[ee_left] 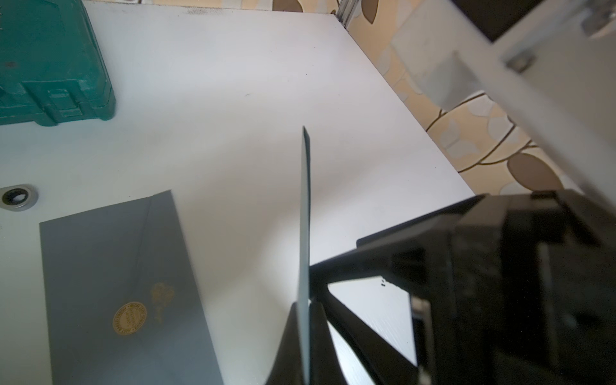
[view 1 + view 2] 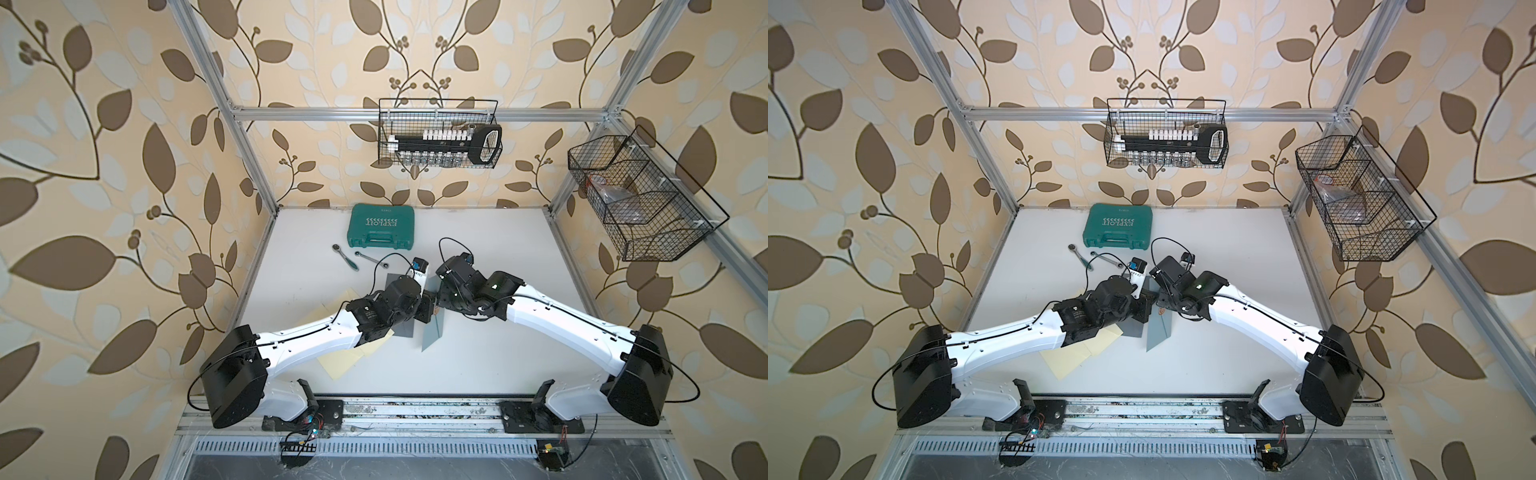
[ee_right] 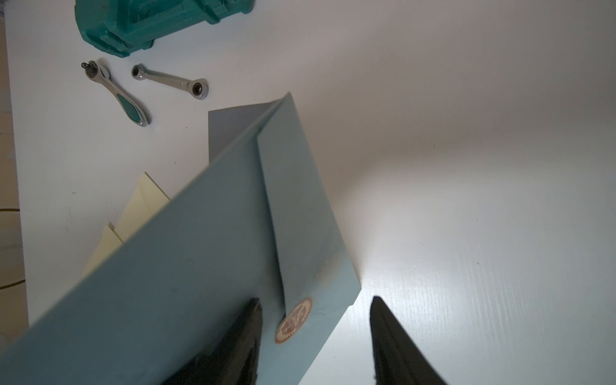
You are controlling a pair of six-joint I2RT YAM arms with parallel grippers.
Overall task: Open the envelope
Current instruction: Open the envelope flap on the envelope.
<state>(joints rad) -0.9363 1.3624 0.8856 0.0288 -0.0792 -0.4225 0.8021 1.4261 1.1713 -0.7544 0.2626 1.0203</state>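
Observation:
A blue-grey envelope [image 2: 432,332] [image 2: 1158,330] is held up off the table between the two arms. My left gripper [image 1: 306,303] is shut on its edge, and the envelope [image 1: 305,216] shows edge-on in the left wrist view. In the right wrist view its pointed flap [image 3: 300,206] stands a little off the envelope's body [image 3: 200,250], with a round gold seal [image 3: 294,320] at the flap's tip. My right gripper [image 3: 315,299] is open, and the seal and flap tip lie between its fingers. One finger [image 3: 246,333] is over the body, the other over bare table.
A second grey envelope [image 1: 126,283] with a gold seal lies flat beside cream envelopes [image 2: 345,361]. Two ratchet wrenches [image 2: 345,257] [image 2: 372,258] and a green tool case [image 2: 382,227] sit farther back. Wire baskets [image 2: 438,133] [image 2: 640,199] hang on the frame.

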